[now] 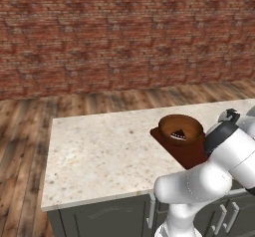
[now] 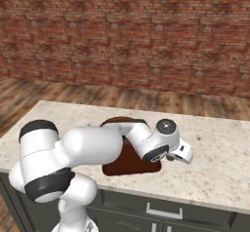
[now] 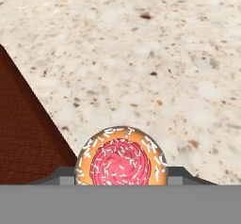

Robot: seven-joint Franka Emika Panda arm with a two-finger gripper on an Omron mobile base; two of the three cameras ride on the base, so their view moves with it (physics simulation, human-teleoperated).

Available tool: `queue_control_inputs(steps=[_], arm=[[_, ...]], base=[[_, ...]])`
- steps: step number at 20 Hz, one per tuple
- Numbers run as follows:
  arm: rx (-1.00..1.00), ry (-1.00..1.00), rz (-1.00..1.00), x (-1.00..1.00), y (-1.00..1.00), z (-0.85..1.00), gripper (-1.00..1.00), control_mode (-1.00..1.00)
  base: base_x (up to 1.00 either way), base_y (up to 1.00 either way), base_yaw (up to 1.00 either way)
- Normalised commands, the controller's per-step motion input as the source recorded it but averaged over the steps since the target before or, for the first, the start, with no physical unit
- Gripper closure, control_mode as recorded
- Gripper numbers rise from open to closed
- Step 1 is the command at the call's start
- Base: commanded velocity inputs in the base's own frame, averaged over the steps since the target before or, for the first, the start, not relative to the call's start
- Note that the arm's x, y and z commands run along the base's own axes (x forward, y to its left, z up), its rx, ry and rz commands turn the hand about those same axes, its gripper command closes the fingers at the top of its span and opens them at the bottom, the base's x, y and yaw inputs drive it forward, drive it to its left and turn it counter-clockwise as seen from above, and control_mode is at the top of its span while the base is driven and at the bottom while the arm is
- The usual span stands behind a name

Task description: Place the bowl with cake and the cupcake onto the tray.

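Note:
The brown bowl [image 1: 180,126] stands on the far end of the dark reddish tray [image 1: 188,154], with the dark cake [image 1: 178,134] wedge inside it. In the hand view the cupcake [image 3: 121,158], with pink topping and sprinkles, sits right between my two finger tips [image 3: 62,174], which press against its sides. My gripper [image 3: 121,175] is shut on it, over the speckled counter just beside the tray's edge [image 3: 23,133]. From the right base view the hand [image 2: 184,154] hangs to the right of the tray [image 2: 129,166]; my arm hides most of the bowl there.
The pale stone counter [image 1: 99,151] stretches wide to the left of the tray and ends at an edge above dark cabinets [image 2: 166,209]. A brick wall [image 1: 124,32] and wooden floor lie beyond.

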Motion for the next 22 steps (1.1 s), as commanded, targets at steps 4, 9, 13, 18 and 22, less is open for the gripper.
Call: queue_control_inputs(steps=[4, 9, 13, 18, 22], arm=[[0.0, 0.0, 0.0, -0.11, 0.61, 0.04, 1.0, -1.0], [0.0, 0.0, 0.0, -0.06, 0.73, 0.0, 1.0, -1.0], [0.0, -0.01, 0.0, 0.0, 0.62, -0.08, 1.0, -1.0], [0.0, -0.07, 0.0, 0.03, 0.18, -0.26, 1.0, -1.0], [0.01, -0.08, 0.0, 0.07, 0.07, -0.24, 1.0, -1.0]], base=[[0.0, 0.0, 0.0], [0.0, 0.0, 0.0], [0.0, 0.0, 0.0], [0.0, 0.0, 0.0], [0.0, 0.0, 0.0]])
